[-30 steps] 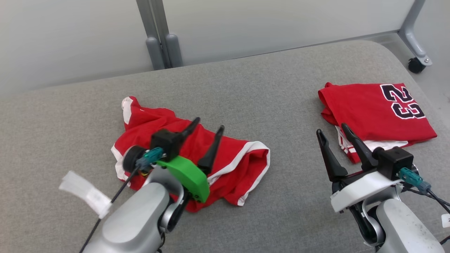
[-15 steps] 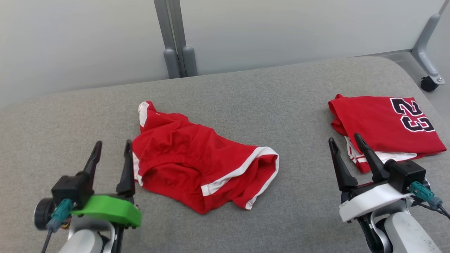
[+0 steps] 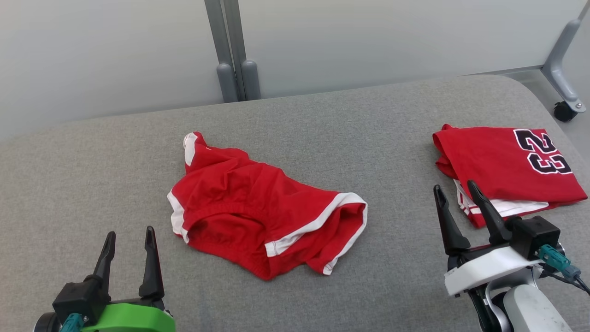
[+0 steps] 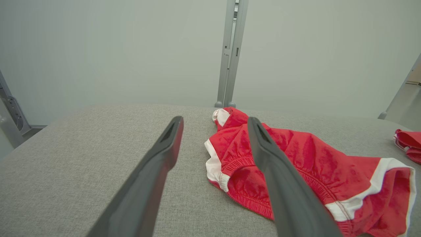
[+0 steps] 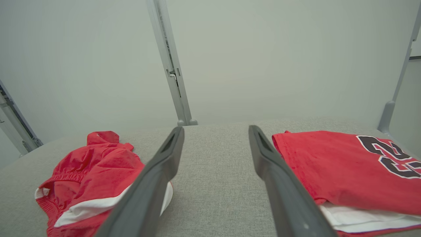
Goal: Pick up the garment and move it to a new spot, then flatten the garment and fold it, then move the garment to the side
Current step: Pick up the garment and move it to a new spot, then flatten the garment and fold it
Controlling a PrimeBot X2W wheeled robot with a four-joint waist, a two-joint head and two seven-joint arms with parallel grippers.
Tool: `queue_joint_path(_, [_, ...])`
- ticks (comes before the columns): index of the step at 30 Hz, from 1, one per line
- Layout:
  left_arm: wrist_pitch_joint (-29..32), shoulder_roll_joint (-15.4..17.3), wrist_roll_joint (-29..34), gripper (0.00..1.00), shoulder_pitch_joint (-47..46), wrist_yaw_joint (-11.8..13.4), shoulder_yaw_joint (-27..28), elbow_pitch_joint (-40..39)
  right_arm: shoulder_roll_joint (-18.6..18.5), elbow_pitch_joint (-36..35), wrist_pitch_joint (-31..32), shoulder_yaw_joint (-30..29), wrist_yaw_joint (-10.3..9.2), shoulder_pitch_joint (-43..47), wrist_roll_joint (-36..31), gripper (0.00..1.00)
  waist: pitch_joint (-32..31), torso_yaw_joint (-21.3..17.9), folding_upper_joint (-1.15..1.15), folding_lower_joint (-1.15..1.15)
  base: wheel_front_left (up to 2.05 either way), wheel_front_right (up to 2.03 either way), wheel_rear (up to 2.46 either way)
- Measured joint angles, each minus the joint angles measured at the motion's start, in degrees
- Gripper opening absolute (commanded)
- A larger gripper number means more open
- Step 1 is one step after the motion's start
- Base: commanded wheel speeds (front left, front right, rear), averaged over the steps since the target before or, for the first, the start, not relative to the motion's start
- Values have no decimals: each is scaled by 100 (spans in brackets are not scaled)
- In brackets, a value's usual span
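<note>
The garment [image 3: 258, 212] is a pair of red shorts with white trim, lying crumpled in the middle of the grey padded table [image 3: 322, 120]. My left gripper [image 3: 129, 234] stands open at the lower left, a little short of the shorts' left edge and touching nothing. In the left wrist view the left gripper [image 4: 213, 120] has open fingers, with the shorts [image 4: 296, 154] ahead and to the right. My right gripper [image 3: 454, 186] is open at the lower right, empty. The right wrist view shows the right gripper [image 5: 215, 128] and the shorts [image 5: 95, 171] on the left.
A folded red jersey [image 3: 498, 161] with a black number lies at the table's right end, just beyond my right gripper; it also appears in the right wrist view [image 5: 329, 164]. Grey partition posts [image 3: 235, 69] stand behind the table, and a caster wheel [image 3: 563, 110] at the far right.
My left gripper has drawn back from above the shorts to the lower left, still open. The shorts lie where they were. The head camera has shifted a little; the right gripper holds its pose.
</note>
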Motion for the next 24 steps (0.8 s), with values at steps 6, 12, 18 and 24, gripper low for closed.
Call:
queue_joint_path(6, [0,-174,138,100,0,-168,153,88,-7,34,0,42,0,-18,-2,100,-12,-14,0,0,0,0,0])
queue_joint_path(12, [0,-312,309,100,0,-321,238,202,-11,71,0,81,0,-34,-2,100,-21,-19,0,0,0,0,0])
queue_joint_path(18, [0,-410,402,100,-6,-447,358,261,-34,98,0,123,0,-101,7,100,-33,-27,0,0,0,0,0])
queue_joint_path(24, [0,-500,489,100,-6,-534,449,301,-36,126,0,176,0,-111,18,100,-38,-60,0,0,0,0,0])
